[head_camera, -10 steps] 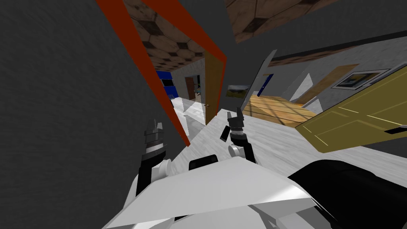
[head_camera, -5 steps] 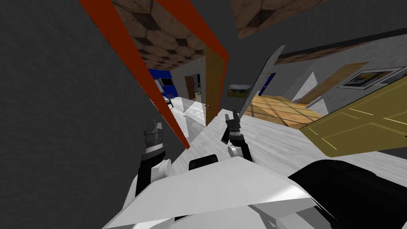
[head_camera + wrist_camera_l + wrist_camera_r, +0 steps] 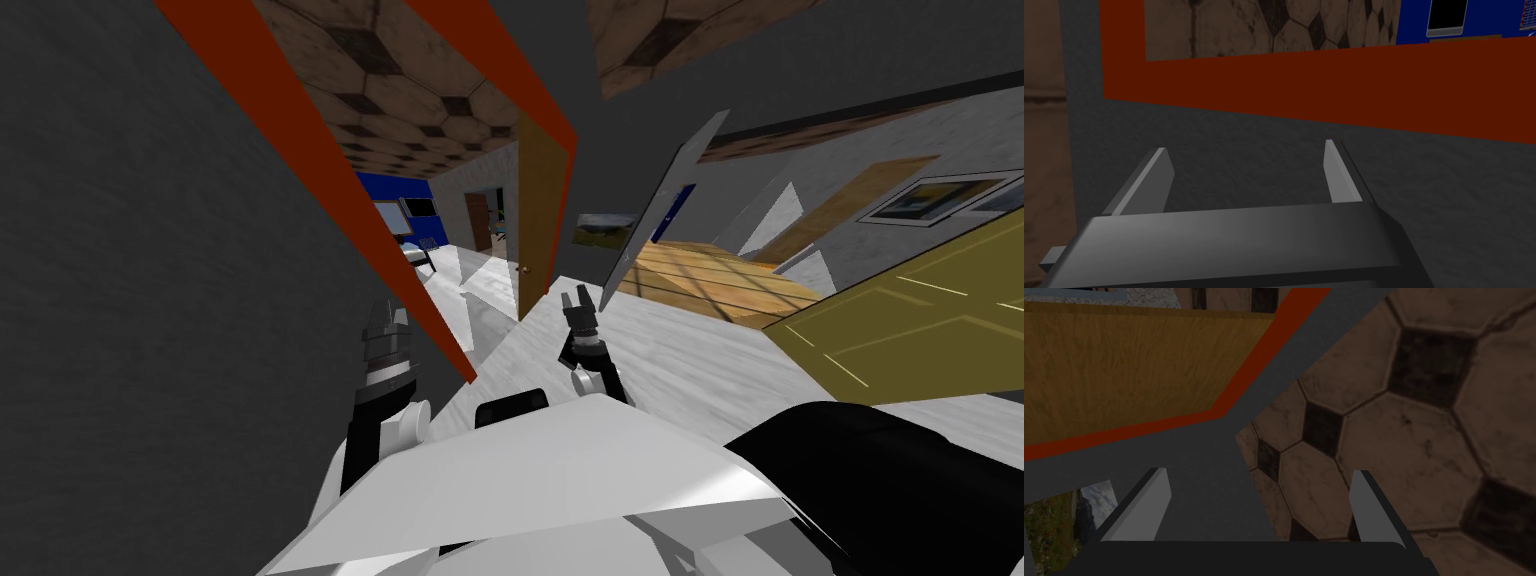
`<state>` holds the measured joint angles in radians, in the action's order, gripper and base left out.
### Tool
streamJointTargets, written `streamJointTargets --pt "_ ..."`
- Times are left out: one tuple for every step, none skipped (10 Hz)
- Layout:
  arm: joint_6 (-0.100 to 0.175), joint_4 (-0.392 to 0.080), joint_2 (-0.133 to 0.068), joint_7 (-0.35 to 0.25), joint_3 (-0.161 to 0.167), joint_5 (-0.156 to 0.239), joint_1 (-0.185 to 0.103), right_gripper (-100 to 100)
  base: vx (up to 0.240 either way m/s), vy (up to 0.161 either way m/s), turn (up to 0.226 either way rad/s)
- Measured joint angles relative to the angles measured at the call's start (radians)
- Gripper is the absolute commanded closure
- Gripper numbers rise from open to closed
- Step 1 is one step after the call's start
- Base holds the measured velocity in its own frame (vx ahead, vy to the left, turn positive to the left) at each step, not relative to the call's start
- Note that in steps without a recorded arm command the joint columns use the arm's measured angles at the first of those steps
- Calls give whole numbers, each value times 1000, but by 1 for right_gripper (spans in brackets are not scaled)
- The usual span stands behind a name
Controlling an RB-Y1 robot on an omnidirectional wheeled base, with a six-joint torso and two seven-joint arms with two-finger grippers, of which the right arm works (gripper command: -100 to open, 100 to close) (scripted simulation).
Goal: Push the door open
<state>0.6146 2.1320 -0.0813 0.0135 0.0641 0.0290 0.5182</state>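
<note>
An orange-brown wooden door (image 3: 540,215) with a small knob stands swung open in a red door frame (image 3: 400,260) ahead of me. In the right wrist view that door (image 3: 1124,363) and the red frame (image 3: 1244,378) lie beyond the fingers, under a hexagon-tiled ceiling. My right gripper (image 3: 576,295) (image 3: 1259,472) is open and empty, stretched toward the doorway's right side and apart from the door. My left gripper (image 3: 388,314) (image 3: 1245,147) is open and empty too. It faces the dark grey wall (image 3: 1274,160) just beside the red frame (image 3: 1324,85).
A thin grey panel (image 3: 660,205) stands on edge right of the right gripper. A yellow panelled door (image 3: 920,310) leans in at the far right. White floor (image 3: 700,350) runs ahead, with wooden floor (image 3: 700,270) beyond. The dark grey wall (image 3: 150,300) is close on my left.
My view has shifted, so the red frame now sits further left. The right arm has moved a little left toward the doorway. The grey panel leans a little more; the yellow door sits further right.
</note>
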Motion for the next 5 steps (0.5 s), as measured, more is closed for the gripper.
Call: streamJointTargets --pt "18 -32 -6 -5 1 -6 -8 -100 162 2 4" --pt "34 -53 -14 -12 4 -13 -8 -100 180 -1 0" --pt "48 -76 -25 -21 3 -18 -10 -100 163 -5 3" --pt "60 -94 -33 -29 3 -23 -12 -100 119 -25 0" --pt "70 -111 -38 -34 3 -27 -16 -100 127 -37 3"
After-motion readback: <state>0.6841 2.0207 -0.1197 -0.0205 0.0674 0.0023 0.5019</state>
